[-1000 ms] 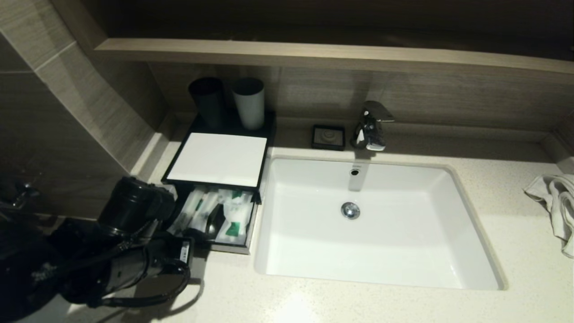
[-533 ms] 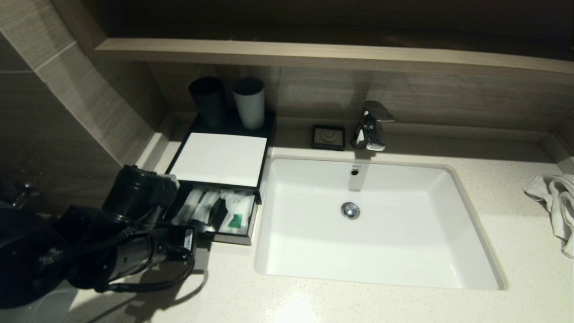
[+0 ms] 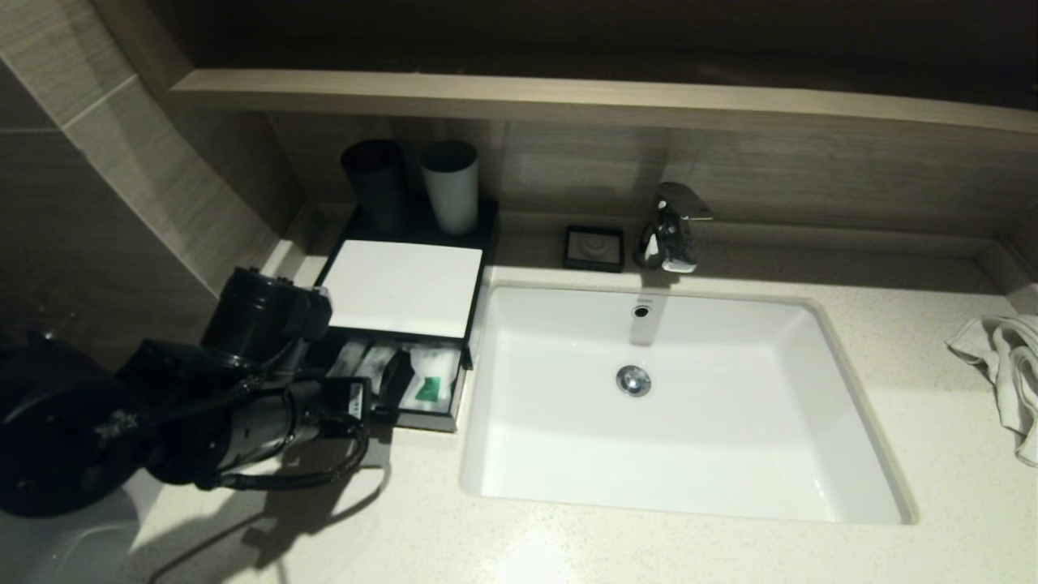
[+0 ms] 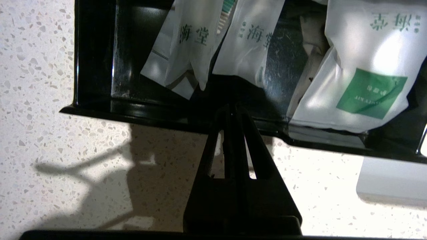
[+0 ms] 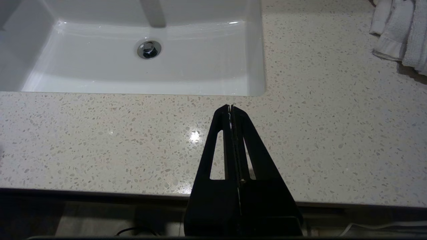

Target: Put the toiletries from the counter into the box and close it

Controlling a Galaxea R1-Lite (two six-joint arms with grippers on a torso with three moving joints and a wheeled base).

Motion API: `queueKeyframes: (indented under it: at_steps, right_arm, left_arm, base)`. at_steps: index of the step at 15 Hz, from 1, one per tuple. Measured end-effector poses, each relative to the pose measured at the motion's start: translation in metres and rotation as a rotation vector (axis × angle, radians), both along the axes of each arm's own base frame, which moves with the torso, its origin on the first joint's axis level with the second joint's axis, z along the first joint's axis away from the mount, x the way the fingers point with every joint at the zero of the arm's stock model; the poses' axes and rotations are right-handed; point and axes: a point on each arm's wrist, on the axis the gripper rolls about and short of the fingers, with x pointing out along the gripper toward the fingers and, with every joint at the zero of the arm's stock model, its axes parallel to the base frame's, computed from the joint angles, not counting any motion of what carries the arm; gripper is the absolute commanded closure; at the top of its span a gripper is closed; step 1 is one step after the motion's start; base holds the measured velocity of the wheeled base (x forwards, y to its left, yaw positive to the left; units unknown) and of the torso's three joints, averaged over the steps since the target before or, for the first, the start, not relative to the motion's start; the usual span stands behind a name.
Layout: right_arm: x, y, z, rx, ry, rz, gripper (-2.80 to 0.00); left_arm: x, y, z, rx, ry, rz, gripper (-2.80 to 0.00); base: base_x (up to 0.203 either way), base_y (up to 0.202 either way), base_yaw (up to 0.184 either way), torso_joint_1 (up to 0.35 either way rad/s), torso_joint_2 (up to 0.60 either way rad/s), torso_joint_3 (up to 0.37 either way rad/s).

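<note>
The black box with its white top panel [image 3: 401, 285] stands at the counter's [image 3: 568, 543] back left. Its drawer [image 3: 422, 420] is partly pulled out. Inside lie two long white packets [image 4: 190, 43] [image 4: 247, 40] and a clear pouch with a green label [image 4: 363, 76]; the pouch also shows in the head view [image 3: 430, 381]. My left gripper [image 3: 397, 381] is shut and empty, its tips against the drawer's front wall [image 4: 133, 111]. My right gripper [image 5: 230, 107] is shut and empty above the counter's front edge, out of the head view.
The white sink [image 3: 673, 405] lies right of the box. A black cup [image 3: 377, 186] and a grey cup [image 3: 450, 186] stand on the back part of the box. A soap dish [image 3: 594, 247] and tap [image 3: 671, 227] are at the back. A white towel [image 3: 1005, 373] lies far right.
My left arm has moved toward the back wall with its gripper at the drawer front. The drawer has slid further into the box, so less of the packets shows.
</note>
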Motion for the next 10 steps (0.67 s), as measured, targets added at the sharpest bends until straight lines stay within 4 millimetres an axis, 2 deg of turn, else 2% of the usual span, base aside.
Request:
queueKeyframes:
  at_steps: [5,10]
  right_arm:
    - [0.000,0.000,0.000,0.000,0.000,-0.001,0.00]
    - [0.000,0.000,0.000,0.000,0.000,0.000,0.00]
  left_arm:
    - [0.007,-0.003,0.006,-0.008,-0.019,0.003,0.00]
    - [-0.006,0.003,0.017,-0.018,-0.034,-0.002,0.00]
  base:
    - [0.000,0.000,0.000,0.000,0.00,0.000]
    - [0.000,0.000,0.000,0.000,0.00,0.000]
